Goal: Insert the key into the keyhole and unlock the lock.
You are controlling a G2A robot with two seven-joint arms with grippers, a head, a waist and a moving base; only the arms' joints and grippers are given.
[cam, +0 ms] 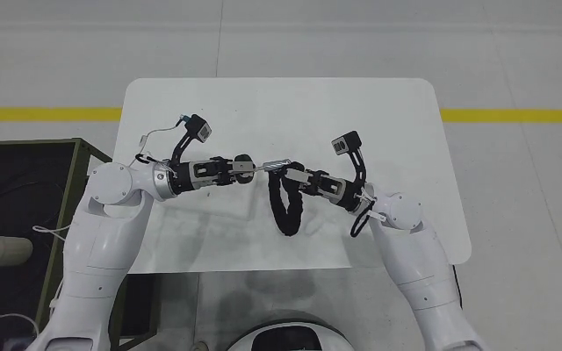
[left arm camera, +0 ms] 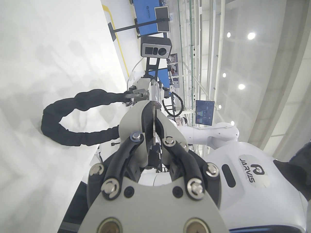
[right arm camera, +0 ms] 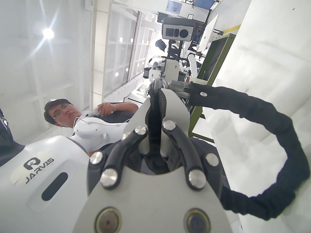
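Observation:
A cable lock with a silver lock body (cam: 277, 164) and a black sleeved cable loop (cam: 285, 211) is held above the white table (cam: 351, 114). My right gripper (cam: 294, 178) is shut on the cable's end beside the lock body, and the loop hangs toward the table's front. In the right wrist view the right gripper (right arm camera: 156, 90) pinches the black sleeve, with the lock body (right arm camera: 177, 86) just beyond. My left gripper (left arm camera: 154, 109) is shut on a thin metal key (left arm camera: 154, 122), whose tip points at the lock body (left arm camera: 137, 95). In the top view, the left gripper (cam: 248, 167) sits just left of the lock body.
A dark cart with a green frame (cam: 44, 175) stands against the table's left side. A yellow line (cam: 53, 113) crosses the floor behind the table. Bare tabletop lies behind and to the right of both grippers.

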